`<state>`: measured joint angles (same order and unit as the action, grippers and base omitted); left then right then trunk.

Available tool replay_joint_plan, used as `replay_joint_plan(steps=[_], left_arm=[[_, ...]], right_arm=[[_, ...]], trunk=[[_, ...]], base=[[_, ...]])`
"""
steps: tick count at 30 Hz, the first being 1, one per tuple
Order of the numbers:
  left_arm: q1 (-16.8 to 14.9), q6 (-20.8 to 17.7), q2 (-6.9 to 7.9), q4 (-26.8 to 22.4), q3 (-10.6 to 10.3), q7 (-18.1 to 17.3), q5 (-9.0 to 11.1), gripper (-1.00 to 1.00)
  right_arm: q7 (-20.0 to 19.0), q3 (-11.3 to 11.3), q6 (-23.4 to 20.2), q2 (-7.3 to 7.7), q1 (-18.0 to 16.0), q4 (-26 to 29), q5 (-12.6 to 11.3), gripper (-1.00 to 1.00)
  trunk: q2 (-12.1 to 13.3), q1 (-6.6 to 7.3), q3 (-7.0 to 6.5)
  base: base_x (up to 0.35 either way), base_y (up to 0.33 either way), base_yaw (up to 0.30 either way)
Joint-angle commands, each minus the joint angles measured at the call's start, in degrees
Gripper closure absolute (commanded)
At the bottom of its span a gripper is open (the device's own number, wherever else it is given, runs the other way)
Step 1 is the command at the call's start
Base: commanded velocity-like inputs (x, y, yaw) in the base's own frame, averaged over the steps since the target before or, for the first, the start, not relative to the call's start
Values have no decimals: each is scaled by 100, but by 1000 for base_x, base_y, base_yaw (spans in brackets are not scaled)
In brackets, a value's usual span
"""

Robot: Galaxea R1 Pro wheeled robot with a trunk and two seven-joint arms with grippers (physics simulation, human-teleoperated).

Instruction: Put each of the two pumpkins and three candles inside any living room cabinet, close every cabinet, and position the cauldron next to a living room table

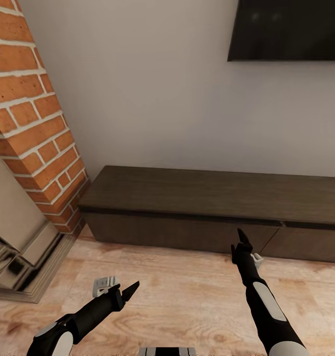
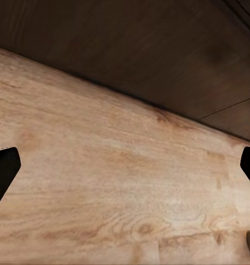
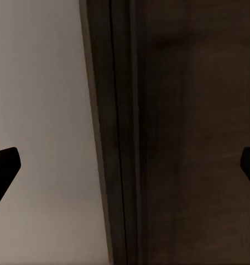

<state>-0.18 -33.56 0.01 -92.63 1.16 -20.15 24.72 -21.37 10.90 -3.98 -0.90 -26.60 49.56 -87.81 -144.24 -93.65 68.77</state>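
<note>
Head view: both tools, left tool point(image 1: 130, 291) and right tool point(image 1: 242, 237), spread apart and empty before the closed cabinet point(image 1: 212, 207).

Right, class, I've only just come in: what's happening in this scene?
A two-armed robot faces a long, low dark wooden cabinet under a wall TV, beside a brick fireplace. Both grippers are open and empty: the right gripper is raised toward the closed drawer fronts, the left gripper hangs over the plank floor.

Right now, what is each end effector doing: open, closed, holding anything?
Left end effector: open, holding nothing, over the floor.
Right end effector: open, holding nothing, in front of the cabinet.
</note>
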Motion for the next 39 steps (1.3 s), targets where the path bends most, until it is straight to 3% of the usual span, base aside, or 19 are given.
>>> replay_joint_plan(steps=[1, 8, 12, 13, 16, 29, 31, 34, 35, 39], left_arm=[[-1, -45, -1, -6, 8, -7, 44, -100], [-3, -45, 1, -10, 6, -9, 50, -100], [-2, -45, 99, -10, -5, -43, 57, -100], [-3, -41, 201, -10, -9, -337, 65, -100], [-1, -38, 231, -5, -5, -616, 63, -100], [-1, -36, 257, 8, -1, -813, 71, -100], [0, -36, 307, 8, -1, -962, 74, -100], [0, -38, 510, 8, -1, -1629, 76, -100], [0, -41, 594, 8, -1, -1994, 76, -100], [0, -44, 719, 27, 9, -2786, 71, -100]], right_arm=[[-20, 17, -42, -6, -3, -4, -60, -100], [-20, 17, -42, -2, -3, -4, -61, -100], [-19, 17, -42, 1, -3, -2, -55, -100], [-17, 17, -42, 2, -3, -4, -53, -100], [-16, 17, -42, 2, -3, -7, -53, -100], [-16, 26, -42, 3, -3, -8, -49, -100], [-16, 26, -42, 4, -3, -8, -47, -100], [-16, 26, -42, 6, -3, -8, -45, -100], [-16, 26, -42, 7, -3, -8, -44, -100], [-16, 26, -42, 10, -3, -8, -44, -100]], trunk=[[-3, -1, 27], [-7, -9, 93], [-7, -9, 93], [-7, -9, 93], [-7, -9, 93], [-7, -9, 93], [-7, -9, 93], [-7, -9, 93], [-7, -9, 93], [-7, -9, 93]], base=[[0, 0, 0], [0, 0, 0], [0, 0, 0], [0, 0, 0], [37, 0, 0], [62, 0, 0], [1, 0, 0], [0, 0, 0], [0, 0, 0], [0, 0, 0]])
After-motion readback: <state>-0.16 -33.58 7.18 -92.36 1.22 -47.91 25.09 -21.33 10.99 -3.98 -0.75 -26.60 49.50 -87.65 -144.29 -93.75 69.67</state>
